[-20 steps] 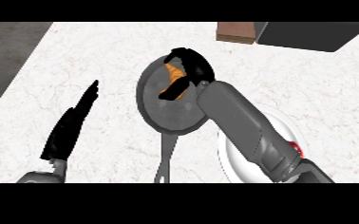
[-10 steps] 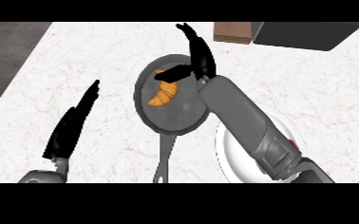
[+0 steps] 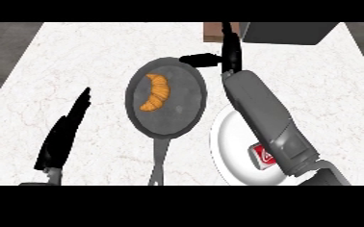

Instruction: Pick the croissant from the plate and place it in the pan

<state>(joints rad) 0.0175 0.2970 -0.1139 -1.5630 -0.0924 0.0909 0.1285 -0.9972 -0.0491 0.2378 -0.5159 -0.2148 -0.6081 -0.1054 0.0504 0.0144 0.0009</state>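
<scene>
We see the croissant (image 3: 156, 93) lying in the pan (image 3: 186, 120) at centre frame, handle pointing to the lower edge. Our right hand (image 3: 226, 54) hovers above the pan's upper right, fingers straight. The white plate (image 3: 227, 144) sits lower right. Our left hand (image 3: 64, 133) rests open, lower left.

The white plate (image 3: 231, 144) was covered along its right side by the right forearm, and its lower rim was cut off at the view's bottom edge. The pan (image 3: 166, 101) handle was cut off there as well. The brown block (image 3: 211, 32) at the top was partly hidden behind the right hand (image 3: 227, 53). The left hand (image 3: 62, 134) was seen edge-on, its palm not shown.
</scene>
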